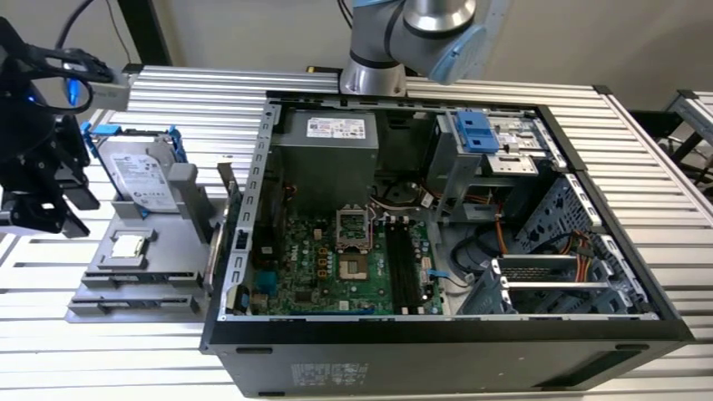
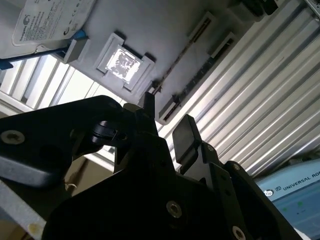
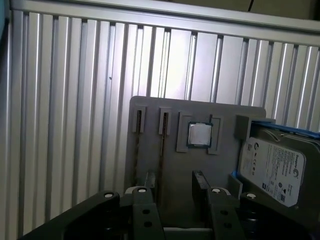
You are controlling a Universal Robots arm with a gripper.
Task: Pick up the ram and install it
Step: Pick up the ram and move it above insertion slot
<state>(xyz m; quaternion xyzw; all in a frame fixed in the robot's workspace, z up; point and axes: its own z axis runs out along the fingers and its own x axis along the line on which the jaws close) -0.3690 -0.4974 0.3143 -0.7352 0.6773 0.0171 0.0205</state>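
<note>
The robot's black claw (image 1: 50, 196) hangs open and empty over the ribbed metal bench (image 1: 200, 100), at the exterior view's left, just beside a grey holder (image 1: 123, 292). In both wrist views its two fingers (image 3: 200, 182) stand apart with nothing between them but the holder's face below.

The ram (image 3: 162, 150), seen edge-on as a thin dark strip, stands in one of two narrow slots in the holder. In the first wrist view it lies between the lines of the two fingers, closer to one of them and not touched by either. A second thin strip (image 3: 136, 155) stands in the neighbouring slot.

Farther along the same holder a square chip (image 3: 200, 134) sits in its own recess. Past that, a silver hard drive (image 1: 145, 175) in a blue frame leans at the holder's far end.

To the exterior view's right of the holder an open computer case (image 1: 446, 334) lies on its side on the bench. Its green motherboard (image 1: 334, 267) faces up, and long black slots (image 1: 403, 267) run near to far along the board's right edge. The arm's grey column (image 1: 385, 42) rises from the bench behind the case.
</note>
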